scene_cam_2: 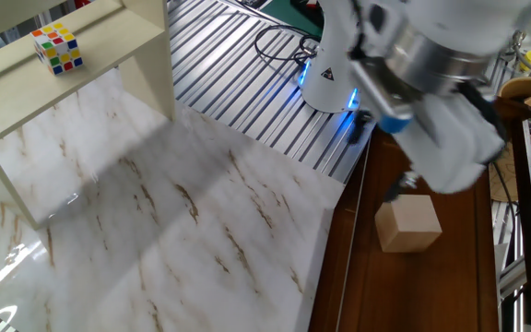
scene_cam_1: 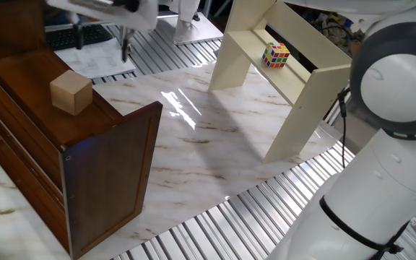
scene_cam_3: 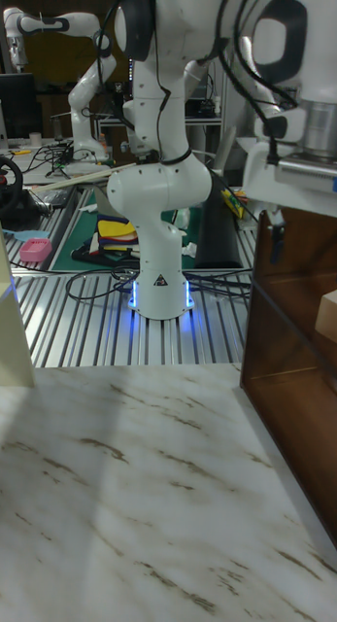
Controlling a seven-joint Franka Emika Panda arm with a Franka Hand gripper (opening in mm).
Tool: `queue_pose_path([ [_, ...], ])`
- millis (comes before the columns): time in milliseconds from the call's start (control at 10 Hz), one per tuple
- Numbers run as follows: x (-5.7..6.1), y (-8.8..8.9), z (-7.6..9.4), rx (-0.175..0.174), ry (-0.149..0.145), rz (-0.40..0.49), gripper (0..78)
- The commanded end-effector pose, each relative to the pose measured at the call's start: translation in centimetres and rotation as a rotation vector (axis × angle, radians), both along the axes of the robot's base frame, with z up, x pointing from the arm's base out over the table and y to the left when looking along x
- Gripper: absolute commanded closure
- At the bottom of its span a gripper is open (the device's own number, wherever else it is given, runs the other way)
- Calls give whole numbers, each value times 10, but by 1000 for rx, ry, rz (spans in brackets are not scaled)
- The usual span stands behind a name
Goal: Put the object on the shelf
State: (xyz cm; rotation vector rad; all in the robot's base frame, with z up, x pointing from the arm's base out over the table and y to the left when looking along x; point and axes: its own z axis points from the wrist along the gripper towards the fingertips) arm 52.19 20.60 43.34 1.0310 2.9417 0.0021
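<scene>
While clear of the hand [scene_cam_1: 101, 37], object [scene_cam_1: 71, 92] mid-shelf [scene_cam_1: 114, 155].

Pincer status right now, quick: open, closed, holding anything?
Pincer: open and empty, raised clear of the wooden cube, which sits alone on the dark shelf top.

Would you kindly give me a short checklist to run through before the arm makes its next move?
1. Wooden cube resting flat on the brown shelf top: ok.
2. Cube let go, hand apart from it: ok.
3. Cube away from the shelf's edges: ok in both fixed views.
4. Hand open or shut: open.
5. Rubik's cube on the cream rack, out of the arm's way: ok.
</scene>
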Motion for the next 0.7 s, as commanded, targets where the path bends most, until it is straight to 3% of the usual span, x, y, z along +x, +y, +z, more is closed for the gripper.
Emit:
queue_pose_path([
  [100,15,-35,5,-8,1,138,1],
  [300,23,-57,-1,-16,-1,249,1],
  [700,33,-81,-15,-20,-4,338,1],
])
